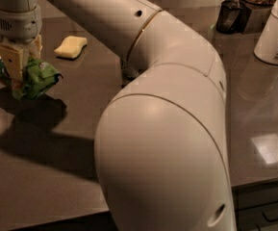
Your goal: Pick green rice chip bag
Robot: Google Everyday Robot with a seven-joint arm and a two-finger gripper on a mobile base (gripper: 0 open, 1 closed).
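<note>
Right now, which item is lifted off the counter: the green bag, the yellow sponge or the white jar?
The green rice chip bag, pinched in the claw at far left; the sponge and jar sit on the counter.

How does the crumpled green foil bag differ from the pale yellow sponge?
The crumpled green foil bag is clamped in the pincer at far left; the pale yellow sponge lies free on the grey table. The bag is creased and larger; the sponge is smooth.
</note>
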